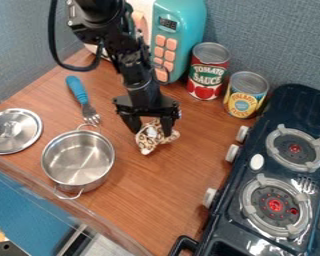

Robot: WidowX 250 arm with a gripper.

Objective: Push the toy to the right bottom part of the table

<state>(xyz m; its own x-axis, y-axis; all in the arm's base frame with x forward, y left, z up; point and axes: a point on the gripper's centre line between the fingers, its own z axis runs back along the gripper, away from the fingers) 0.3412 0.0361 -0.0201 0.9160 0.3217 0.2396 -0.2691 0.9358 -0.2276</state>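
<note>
The gripper (151,131) hangs low over the middle of the wooden table, pointing down with its two fingers spread apart. A small spotted toy (149,139), cream and brown, lies right at the fingertips. Part of the toy is between the fingers, and one end sticks out past the right finger. Its upper side is partly hidden by the gripper. The table (169,195) is brown wood.
Left of the gripper are a steel pot (78,161), a lid (13,131) and a blue-handled fork (78,91). Behind stand a teal toy microwave (179,30), a tomato can (207,70) and a yellow can (245,95). A black stove (256,165) borders the right.
</note>
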